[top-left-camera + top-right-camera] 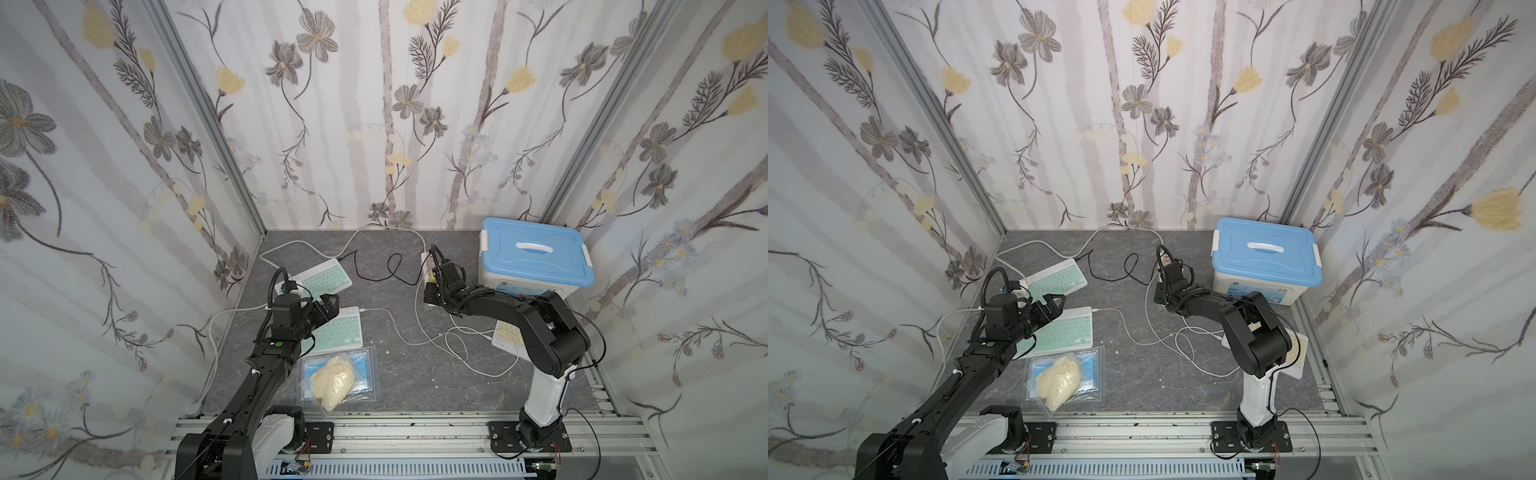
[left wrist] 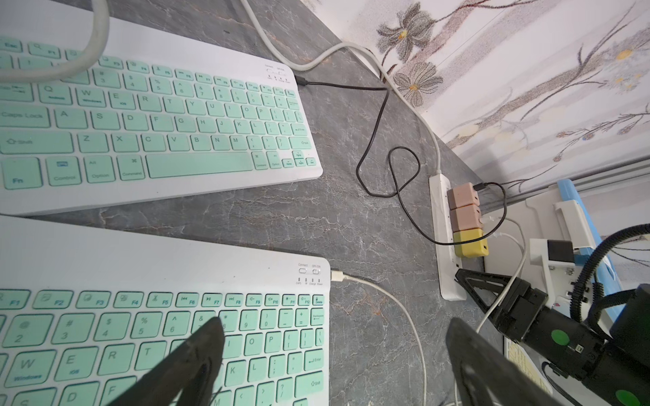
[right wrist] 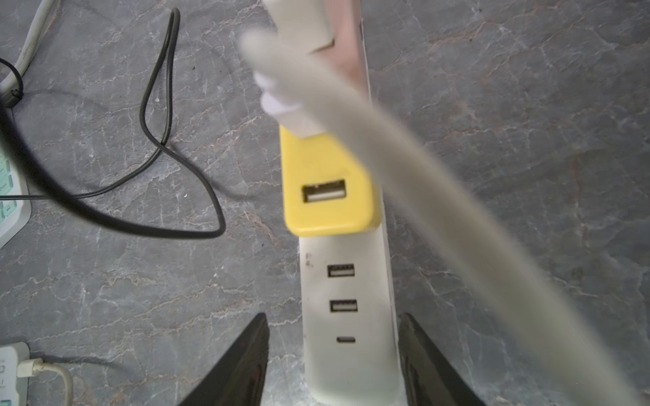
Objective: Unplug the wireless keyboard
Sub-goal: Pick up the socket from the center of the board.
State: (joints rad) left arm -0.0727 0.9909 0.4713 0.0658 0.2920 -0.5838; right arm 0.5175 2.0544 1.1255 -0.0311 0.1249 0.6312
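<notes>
Grey marbled tabletop [image 1: 399, 386]. Directly under the left pincer [image 1: 328, 309]: mint-keyed keyboard [image 1: 343, 332], lying flat, white cable [image 2: 346, 277] plugged into its far corner. Just beyond that pincer, a second mint-keyed keyboard [image 1: 328, 276], black cable [image 2: 337, 84] trailing from it in loops towards the right pincer [image 3: 333, 316]. Straddled by the right pincer, the near end of a white power strip [image 3: 348, 369]. Beside the right pincer, on the side away from the left one: blue-lidded storage box [image 1: 536, 249]. Back towards the right arm's base, yellow-keyed keyboard [image 1: 505, 334], partly hidden. Back from the left pincer, clear pouch of blue masks [image 1: 365, 370], bag of pale lumps [image 1: 332, 380] across it.
</notes>
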